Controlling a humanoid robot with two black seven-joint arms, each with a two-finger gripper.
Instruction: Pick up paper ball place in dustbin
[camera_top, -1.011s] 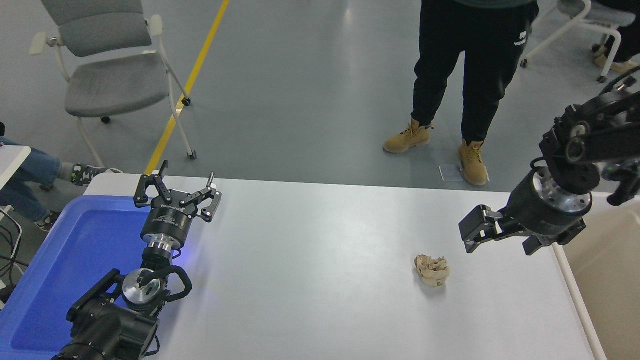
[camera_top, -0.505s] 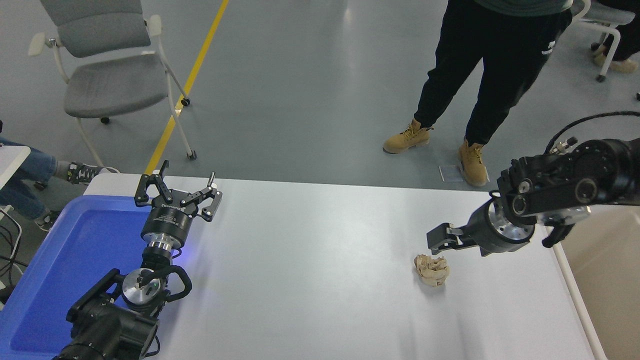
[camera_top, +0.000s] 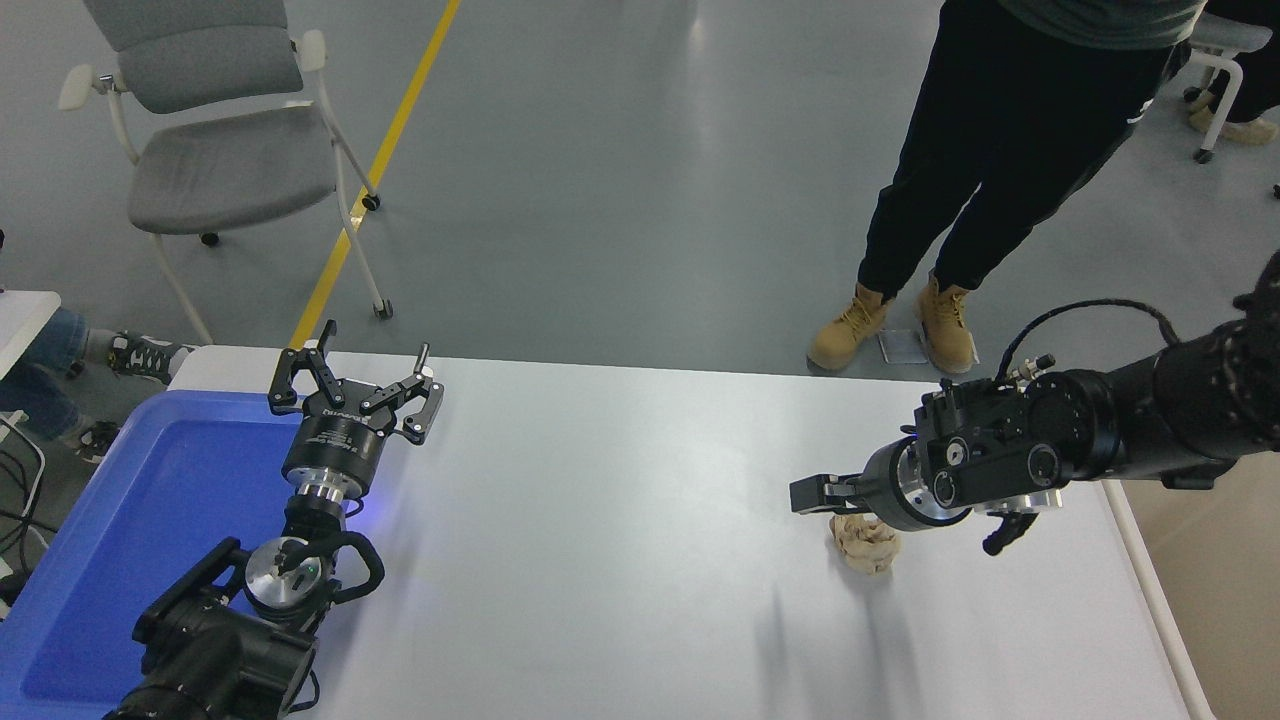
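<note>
The white table (camera_top: 620, 560) is filling the lower half of the view. A bright blue tray (camera_top: 120, 520) is lying over its edge at 9 o'clock, and a strip of the cream dustbin (camera_top: 1225, 590) is showing past the edge at 4 o'clock, well apart from the paper ball. A person in black trousers and tan boots (camera_top: 985, 170) is standing on the grey floor at 1 o'clock, beyond the far edge of the table. A grey chair (camera_top: 220, 150) is standing at 11 o'clock beside a yellow floor line (camera_top: 375, 165).

The right arm is reaching in from 3 o'clock, lying nearly level over the table and pointing toward 9 o'clock. The right gripper (camera_top: 812, 496) is hanging directly above the paper ball, its wrist body covering the upper part of the ball; whether its fingers are spread or pressed together cannot be told from this angle. The left arm is parked at 7 o'clock, and the left gripper (camera_top: 355, 385) is pointing toward 12 o'clock with its fingers spread wide, gripping nothing.

The paper ball (camera_top: 868, 548), a crumpled tan wad, is resting on the table at 4 o'clock.
</note>
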